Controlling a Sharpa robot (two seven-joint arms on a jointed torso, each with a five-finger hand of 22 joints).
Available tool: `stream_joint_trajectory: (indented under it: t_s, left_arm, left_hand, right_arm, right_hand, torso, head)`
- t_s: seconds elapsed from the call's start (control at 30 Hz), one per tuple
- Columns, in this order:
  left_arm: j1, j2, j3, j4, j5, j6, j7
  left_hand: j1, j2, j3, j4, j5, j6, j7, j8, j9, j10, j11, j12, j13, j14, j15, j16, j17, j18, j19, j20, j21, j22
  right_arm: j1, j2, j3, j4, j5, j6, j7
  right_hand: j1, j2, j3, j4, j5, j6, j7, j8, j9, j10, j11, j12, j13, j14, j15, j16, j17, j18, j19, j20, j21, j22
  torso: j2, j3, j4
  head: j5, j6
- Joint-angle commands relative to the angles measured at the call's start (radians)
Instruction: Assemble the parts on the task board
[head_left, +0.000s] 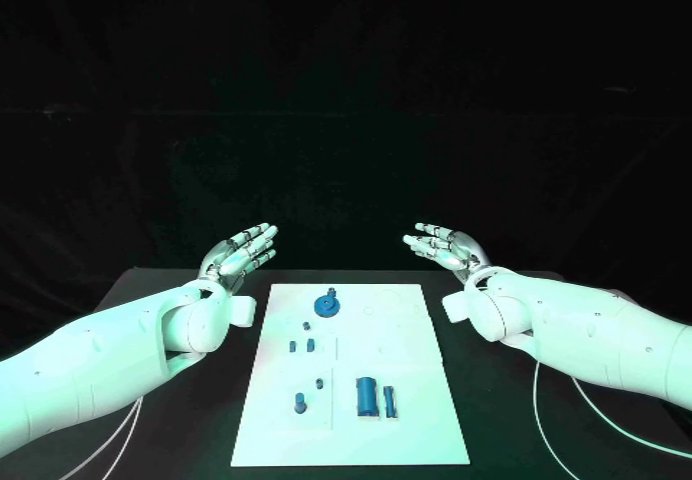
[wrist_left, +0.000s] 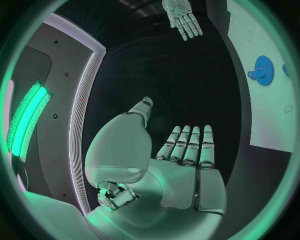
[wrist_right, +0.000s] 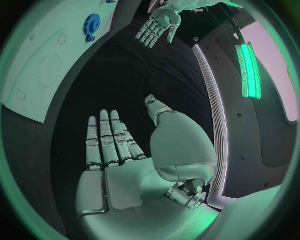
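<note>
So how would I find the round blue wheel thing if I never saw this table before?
Look for the white task board lying in the middle of the black table, between the two raised hands. Go to its far end, away from the robot: the blue gear sits there with a smaller one right beside it. It is round with a toothed rim, while the other blue parts nearer the robot are small pegs and cylinders.

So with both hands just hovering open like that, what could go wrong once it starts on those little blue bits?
The blue parts near the task board's close end, like the cylinder and thin pin, lie side by side, so a reaching finger might knock one while picking the other. The left hand and right hand flank the gear and could crowd each other there.
</note>
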Motion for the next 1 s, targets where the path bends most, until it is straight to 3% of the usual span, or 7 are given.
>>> stream_joint_trajectory:
  t_s: [0.03, 0.07, 0.1, 0.13, 0.57, 0.73, 1.0]
  left_arm:
    - [-0.006, -0.004, 0.003, 0.034, -0.008, -0.047, 0.009]
    - [-0.008, -0.006, 0.004, 0.047, -0.009, -0.062, 0.011]
    - [-0.011, -0.010, 0.005, 0.061, -0.011, -0.079, 0.013]
    - [-0.014, -0.013, 0.006, 0.077, -0.013, -0.099, 0.016]
    - [-0.064, -0.075, 0.026, 0.355, -0.051, -0.441, 0.062]
    - [-0.072, -0.085, 0.029, 0.399, -0.057, -0.495, 0.070]
    - [-0.073, -0.086, 0.029, 0.404, -0.057, -0.501, 0.071]
  left_hand:
    - [-0.384, 0.079, -0.158, -0.127, -0.111, -0.351, -0.077, -0.152, -0.084, -0.421, -0.084, -0.066, -0.029, -0.364, -0.087, -0.114, -0.078, -0.082, -0.407, -0.136, -0.029, -0.030]
    - [-0.415, 0.079, -0.158, -0.127, -0.111, -0.351, -0.077, -0.152, -0.084, -0.421, -0.084, -0.066, -0.029, -0.364, -0.087, -0.114, -0.078, -0.082, -0.407, -0.136, -0.029, -0.030]
    - [-0.445, 0.079, -0.158, -0.127, -0.111, -0.351, -0.077, -0.152, -0.084, -0.421, -0.084, -0.066, -0.029, -0.364, -0.087, -0.114, -0.078, -0.082, -0.407, -0.136, -0.029, -0.030]
    - [-1.172, 0.079, -0.158, -0.127, -0.111, -0.351, -0.077, -0.152, -0.084, -0.421, -0.084, -0.066, -0.029, -0.364, -0.087, -0.114, -0.078, -0.082, -0.407, -0.136, -0.029, -0.030]
    - [-1.172, 0.079, -0.158, -0.127, -0.111, -0.351, -0.077, -0.152, -0.084, -0.421, -0.084, -0.066, -0.029, -0.364, -0.087, -0.114, -0.078, -0.082, -0.407, -0.136, -0.029, -0.030]
    - [-1.172, 0.079, -0.158, -0.127, -0.111, -0.351, -0.077, -0.152, -0.084, -0.421, -0.084, -0.066, -0.029, -0.364, -0.087, -0.114, -0.078, -0.082, -0.407, -0.136, -0.029, -0.030]
    - [-1.172, 0.079, -0.158, -0.127, -0.111, -0.351, -0.077, -0.152, -0.084, -0.421, -0.084, -0.066, -0.029, -0.364, -0.087, -0.114, -0.078, -0.082, -0.407, -0.136, -0.029, -0.030]
  right_arm:
    - [-0.009, -0.010, 0.008, 0.039, 0.020, -0.039, 0.015]
    - [-0.012, -0.014, 0.011, 0.054, 0.027, -0.050, 0.020]
    - [-0.016, -0.019, 0.015, 0.071, 0.035, -0.063, 0.026]
    - [-0.021, -0.025, 0.019, 0.091, 0.044, -0.078, 0.032]
    - [-0.097, -0.120, 0.094, 0.420, 0.199, -0.328, 0.135]
    - [-0.108, -0.133, 0.104, 0.467, 0.220, -0.363, 0.150]
    - [-0.108, -0.134, 0.105, 0.469, 0.221, -0.365, 0.151]
  right_hand:
    - [-0.345, 0.066, -0.219, -0.067, -0.036, -0.399, -0.087, -0.072, -0.184, -0.686, -0.076, -0.030, -0.054, -0.601, -0.059, -0.090, -0.144, -0.088, -0.437, -0.111, -0.029, -0.201]
    - [-1.052, 0.066, -0.219, -0.067, -0.036, -0.399, -0.087, -0.072, -0.184, -0.686, -0.076, -0.030, -0.054, -0.601, -0.059, -0.090, -0.144, -0.088, -0.437, -0.111, -0.029, -0.201]
    - [-1.052, 0.066, -0.219, -0.067, -0.036, -0.399, -0.087, -0.072, -0.184, -0.686, -0.076, -0.030, -0.054, -0.601, -0.059, -0.090, -0.144, -0.088, -0.437, -0.111, -0.029, -0.201]
    - [-1.052, 0.066, -0.219, -0.067, -0.036, -0.399, -0.087, -0.072, -0.184, -0.686, -0.076, -0.030, -0.054, -0.601, -0.059, -0.090, -0.144, -0.088, -0.437, -0.111, -0.029, -0.201]
    - [-1.052, 0.066, -0.219, -0.067, -0.036, -0.399, -0.087, -0.072, -0.184, -0.686, -0.076, -0.030, -0.054, -0.601, -0.059, -0.090, -0.144, -0.088, -0.437, -0.111, -0.029, -0.201]
    - [-1.052, 0.066, -0.219, -0.067, -0.036, -0.399, -0.087, -0.072, -0.184, -0.686, -0.076, -0.030, -0.054, -0.601, -0.059, -0.090, -0.144, -0.088, -0.437, -0.111, -0.029, -0.201]
    - [-1.052, 0.066, -0.219, -0.067, -0.036, -0.399, -0.087, -0.072, -0.184, -0.686, -0.076, -0.030, -0.054, -0.601, -0.059, -0.090, -0.144, -0.088, -0.437, -0.111, -0.029, -0.201]
  torso:
    - [-0.019, 0.0124, -0.0070]
    - [-0.023, 0.0153, -0.0084]
    - [-0.027, 0.0177, -0.0096]
    - [-0.029, 0.0195, -0.0104]
    - [-0.033, 0.0218, -0.0115]
    - [-0.033, 0.0218, -0.0115]
    - [-0.033, 0.0218, -0.0115]
  head:
    - [0.018, 0.021]
    - [0.022, 0.026]
    - [0.026, 0.030]
    - [0.029, 0.033]
    - [0.032, 0.037]
    - [0.032, 0.037]
    - [0.032, 0.037]
